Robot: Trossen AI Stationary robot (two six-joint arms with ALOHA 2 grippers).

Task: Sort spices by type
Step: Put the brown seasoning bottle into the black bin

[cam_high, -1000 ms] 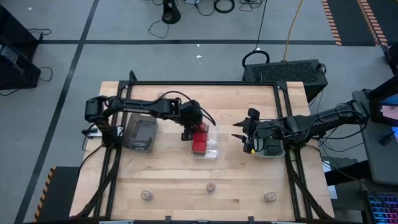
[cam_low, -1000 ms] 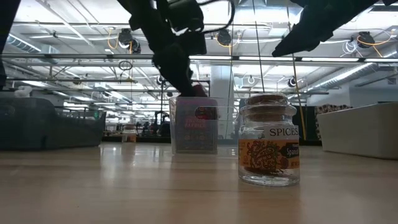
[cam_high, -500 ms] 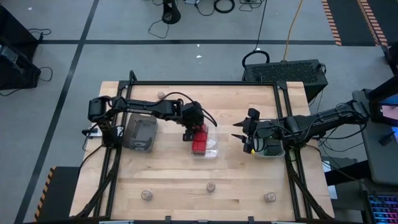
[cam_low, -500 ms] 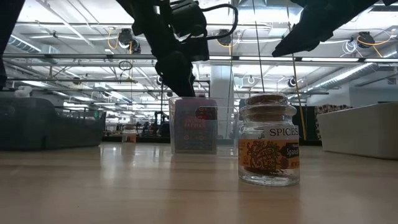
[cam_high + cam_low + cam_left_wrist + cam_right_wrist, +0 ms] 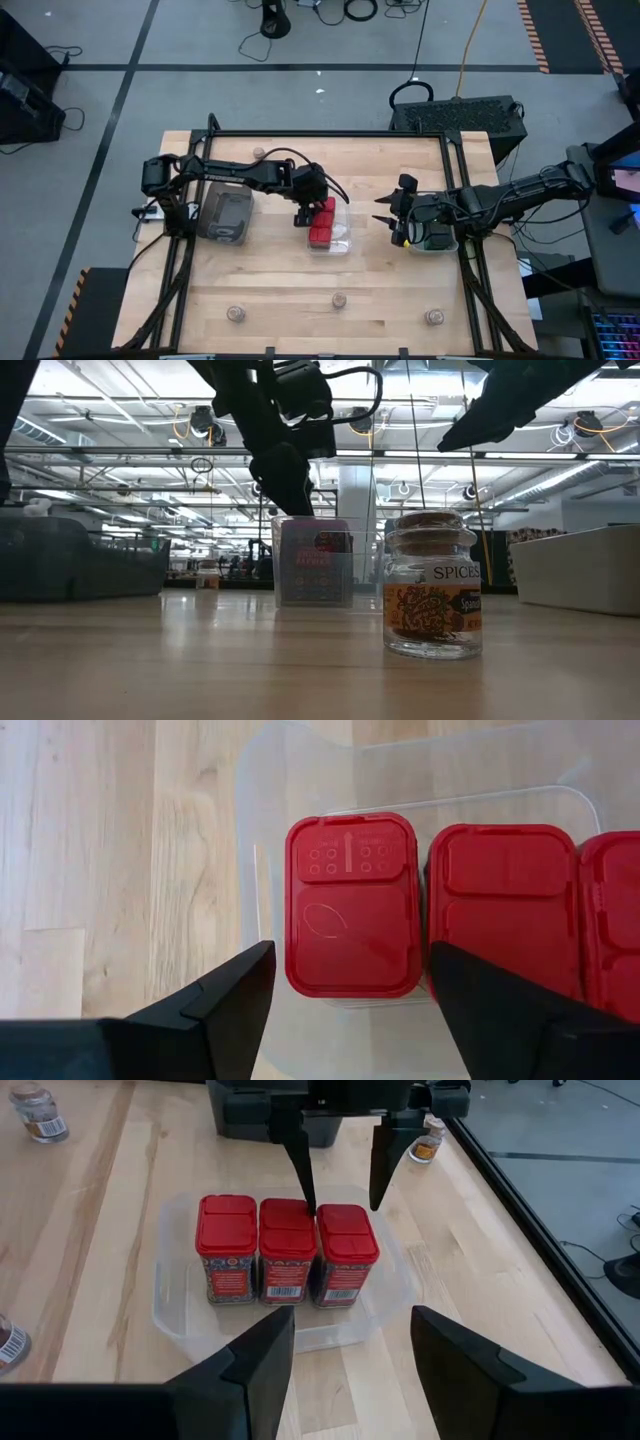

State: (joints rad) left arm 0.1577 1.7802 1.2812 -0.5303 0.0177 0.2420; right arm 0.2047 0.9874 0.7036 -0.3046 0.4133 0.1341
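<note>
Three red boxes (image 5: 287, 1245) stand upright side by side in a clear tray (image 5: 340, 243) at mid-table. My left gripper (image 5: 352, 958) hangs open just above the box at the row's far end (image 5: 350, 920), one finger on either side and clear of it; the right wrist view shows its fingertips (image 5: 312, 1205) above that lid. My right gripper (image 5: 388, 216) is open and hovers to the tray's right, touching nothing. Three round jars (image 5: 339, 299) stand on their bases along the near edge, the middle one close up in the low view (image 5: 432, 600).
An empty grey tray (image 5: 225, 215) sits left of the clear tray. A white tray (image 5: 437, 240) lies under the right arm. One more jar (image 5: 259, 153) stands by the far edge. Bare wood lies between the trays and the near jars.
My left gripper has come down a little, towards the clear tray. The red box that showed at its fingertips a second ago now stands in the tray with the other two. The right arm has kept still.
</note>
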